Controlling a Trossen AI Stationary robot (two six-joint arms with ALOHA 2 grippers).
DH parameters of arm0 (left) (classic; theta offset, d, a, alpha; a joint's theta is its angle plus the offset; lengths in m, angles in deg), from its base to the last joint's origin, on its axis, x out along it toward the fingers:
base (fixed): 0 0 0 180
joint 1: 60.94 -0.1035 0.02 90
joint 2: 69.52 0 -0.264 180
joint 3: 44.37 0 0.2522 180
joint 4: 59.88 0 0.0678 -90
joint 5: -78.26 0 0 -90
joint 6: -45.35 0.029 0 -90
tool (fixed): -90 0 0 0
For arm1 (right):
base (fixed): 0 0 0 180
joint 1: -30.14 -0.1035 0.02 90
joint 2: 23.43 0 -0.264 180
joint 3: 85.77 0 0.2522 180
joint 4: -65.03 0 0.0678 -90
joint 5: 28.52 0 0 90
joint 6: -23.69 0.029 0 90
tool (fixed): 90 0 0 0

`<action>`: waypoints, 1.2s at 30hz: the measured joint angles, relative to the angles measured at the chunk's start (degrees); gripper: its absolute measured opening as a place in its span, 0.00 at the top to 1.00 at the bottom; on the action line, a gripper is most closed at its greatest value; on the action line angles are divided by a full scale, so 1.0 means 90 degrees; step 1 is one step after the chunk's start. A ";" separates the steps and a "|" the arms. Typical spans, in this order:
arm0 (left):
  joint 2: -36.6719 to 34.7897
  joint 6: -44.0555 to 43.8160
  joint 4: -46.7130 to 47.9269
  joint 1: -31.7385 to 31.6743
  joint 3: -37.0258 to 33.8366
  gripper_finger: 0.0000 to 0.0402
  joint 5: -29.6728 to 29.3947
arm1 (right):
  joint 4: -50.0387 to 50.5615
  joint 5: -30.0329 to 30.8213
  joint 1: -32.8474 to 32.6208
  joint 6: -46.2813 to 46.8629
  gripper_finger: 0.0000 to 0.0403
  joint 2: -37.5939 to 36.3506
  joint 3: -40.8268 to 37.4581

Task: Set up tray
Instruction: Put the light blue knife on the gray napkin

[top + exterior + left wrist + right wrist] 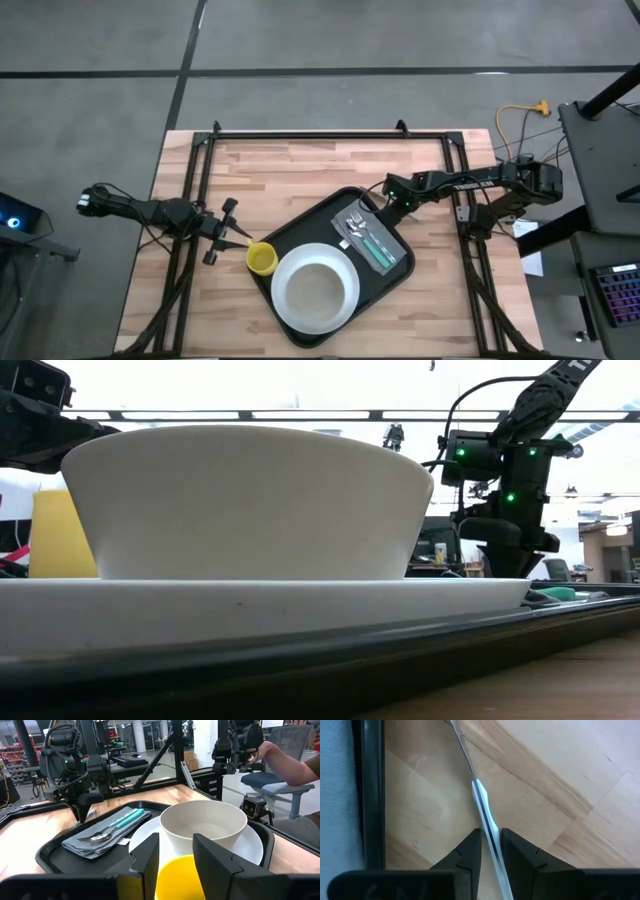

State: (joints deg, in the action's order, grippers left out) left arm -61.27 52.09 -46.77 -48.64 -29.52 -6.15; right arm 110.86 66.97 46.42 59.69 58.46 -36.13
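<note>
The black tray (300, 232) lies slantwise on the wooden table. On it are a white plate (290, 315) bearing a white bowl (316, 288), and a grey napkin (392, 250) with teal-handled cutlery (368, 238). My left gripper (243, 243) is part open and empty by a yellow cup (262, 259) at the tray's left corner. My right gripper (393, 205) points down beside the tray's far right corner, part open around a thin silver knife (485, 815). In the low view the plate (250, 610) hides the cup's (60, 530) base. My left gripper has its two fingers above the yellow cup's rim, coming level from the table's left. The cup stands upright; whether its base rests on the tray I cannot tell. My right gripper has the knife (492, 837) between its parted fingertips (472, 842) from above, fingers across its length. The knife shows edge-on and reaches away over the bare wood outside the tray's rim (370, 795).
Bare wood (290, 170) lies along the table's far side and to the tray's right. A black metal frame (330, 133) borders the table. Beyond the table, a person's arm (287, 762) and a chair show in the left wrist view.
</note>
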 joint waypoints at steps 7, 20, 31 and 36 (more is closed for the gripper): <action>0.0000 0.0000 0.0002 0.0002 0.0000 0.74 0.0000 | 0.0002 0.0002 0.0000 0.0107 0.83 0.0000 0.0000; 0.0000 0.0000 0.0000 0.0002 0.0000 0.74 0.0000 | 0.0011 -0.0159 0.0000 0.0676 0.96 -0.0002 0.0015; 0.0000 0.0000 0.0002 0.0002 0.0000 0.74 0.0002 | 0.0024 -0.0282 -0.0038 0.0740 0.97 -0.0131 0.0109; 0.0000 0.0000 0.0002 0.0002 0.0000 0.74 0.0000 | 0.0030 -0.0485 -0.0041 0.0677 0.97 -0.0535 0.0109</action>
State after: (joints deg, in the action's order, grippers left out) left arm -61.27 52.09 -46.75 -48.62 -29.52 -6.15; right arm 111.13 62.61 46.04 65.79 53.65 -35.15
